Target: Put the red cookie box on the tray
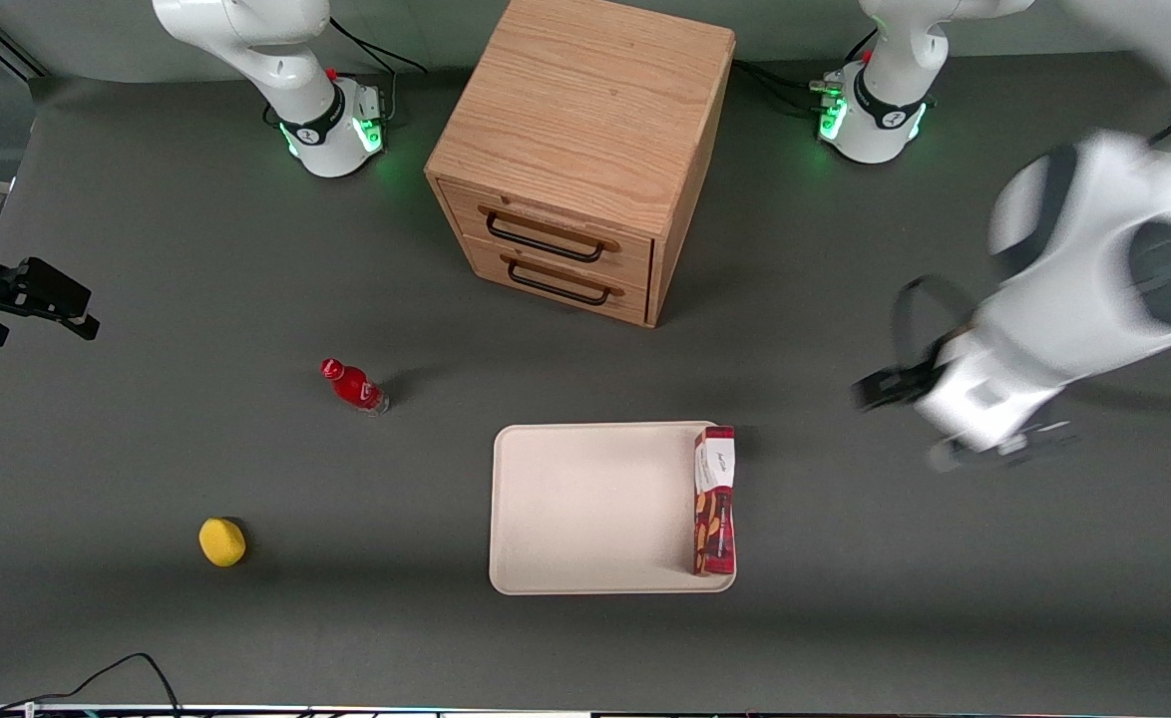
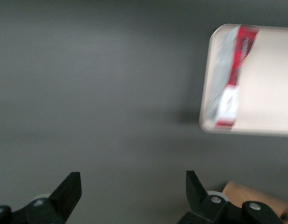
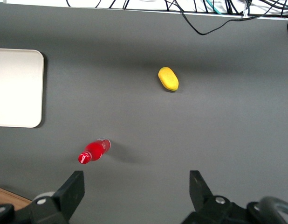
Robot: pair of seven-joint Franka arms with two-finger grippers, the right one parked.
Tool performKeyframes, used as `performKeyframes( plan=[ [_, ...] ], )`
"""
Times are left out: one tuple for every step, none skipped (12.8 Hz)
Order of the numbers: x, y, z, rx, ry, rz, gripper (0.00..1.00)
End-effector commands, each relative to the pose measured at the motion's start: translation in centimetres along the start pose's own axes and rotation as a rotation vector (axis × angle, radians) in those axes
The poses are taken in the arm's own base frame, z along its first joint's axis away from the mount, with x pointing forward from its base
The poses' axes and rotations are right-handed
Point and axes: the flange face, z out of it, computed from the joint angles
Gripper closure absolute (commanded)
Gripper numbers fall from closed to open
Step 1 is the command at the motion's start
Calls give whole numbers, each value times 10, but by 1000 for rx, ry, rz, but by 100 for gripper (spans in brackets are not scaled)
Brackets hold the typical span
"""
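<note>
The red cookie box (image 1: pixel 714 501) lies along the tray (image 1: pixel 585 509) edge — the gripper (image 2: pixel 133 196), fingers wide apart and empty, hovers over bare table.

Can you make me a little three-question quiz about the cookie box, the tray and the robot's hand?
1. True or false: the red cookie box lies on the tray.
2. The gripper is: A) clamped on the box, B) open above bare table, apart from the tray.
3. Which thing is closest to the tray: the red bottle or the yellow lemon?

Key: 1 true. 2 B. 3 the red bottle.
</note>
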Motion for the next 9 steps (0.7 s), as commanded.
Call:
performKeyframes(
  plan=[
    [-57, -69, -45, 5, -75, 96, 0],
    [-75, -85, -50, 4, -92, 114, 0],
    [-96, -101, -50, 0, -96, 117, 0],
    [-116, -108, -47, -3, -87, 114, 0],
    [-134, -113, -41, -6, -80, 107, 0],
    [-142, -124, -41, -11, -75, 90, 0],
    [-139, -123, -49, -6, -69, 80, 0],
    [-131, -123, -51, 4, -97, 94, 0],
    [-123, -123, -58, 5, -114, 94, 0]
  ],
)
